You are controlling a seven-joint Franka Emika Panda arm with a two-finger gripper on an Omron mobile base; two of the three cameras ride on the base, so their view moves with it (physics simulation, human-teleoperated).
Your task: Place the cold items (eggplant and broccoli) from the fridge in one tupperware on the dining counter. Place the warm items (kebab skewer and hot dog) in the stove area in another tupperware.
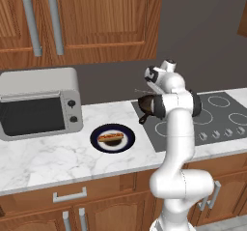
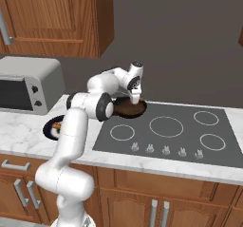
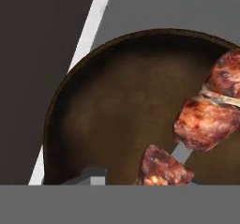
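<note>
The gripper (image 2: 135, 99) reaches down into a dark pan (image 2: 128, 108) on the stovetop (image 2: 166, 131); whether its jaws stand apart or together cannot be told, since the fingertips are hidden. Directly beneath it, in the hand view, the kebab skewer (image 3: 197, 124) lies across the pan's brown floor, meat chunks threaded on a pale stick. Farther off to the gripper's left, the hot dog (image 1: 111, 137) rests on a dark plate (image 1: 126, 143) on the marble counter (image 1: 48, 160). Beyond that stands a toaster oven (image 1: 38, 104).
</note>
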